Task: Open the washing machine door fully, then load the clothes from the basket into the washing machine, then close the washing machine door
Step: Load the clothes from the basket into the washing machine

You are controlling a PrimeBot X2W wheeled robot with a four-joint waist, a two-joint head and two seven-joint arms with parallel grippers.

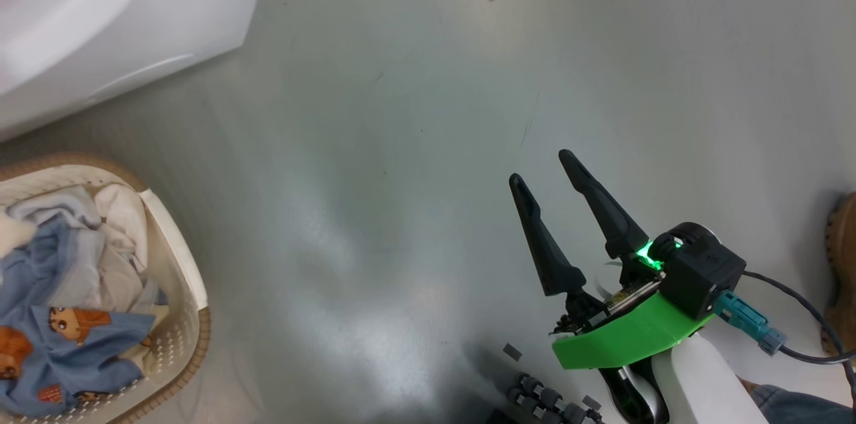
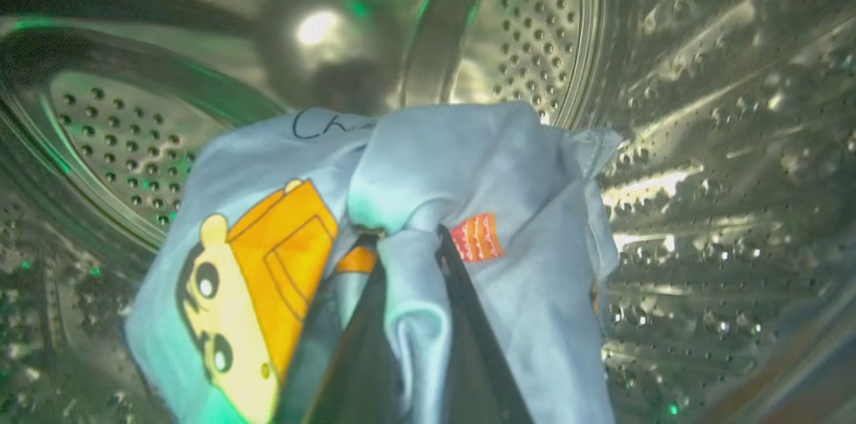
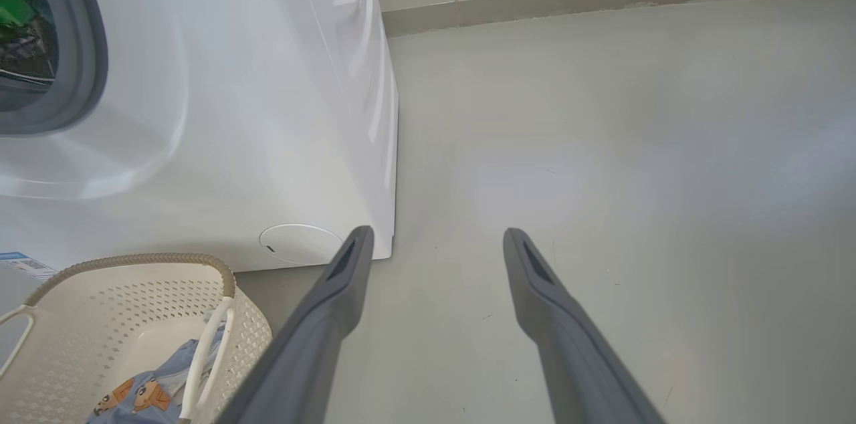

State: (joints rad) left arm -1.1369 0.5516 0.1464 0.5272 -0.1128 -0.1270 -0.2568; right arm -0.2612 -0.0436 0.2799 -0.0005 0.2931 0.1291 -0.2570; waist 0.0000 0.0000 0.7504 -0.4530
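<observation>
Now inside the washing machine (image 3: pixel 234 110), my L tool (image 2: pixel 408 235) pinches the clothes (image 2: pixel 468 156) (drum wall (image 2: pixel 535 23) dead ahead); R tool (image 1: pixel 541 166), splayed empty, sits out over the bare floor.

Head view: bright, even light, with soft white glare on the grey floor (image 1: pixel 374 317) at lower centre; the washing machine (image 1: pixel 100 9) at upper left is washed out and blurred. Left wrist view: dim, green-tinted, with hard glints across the steel drum (image 2: pixel 702 143), one hot spot at upper centre, and bowed edges. Right wrist view: bright, sharp, with straight lines curving at the margins.
</observation>
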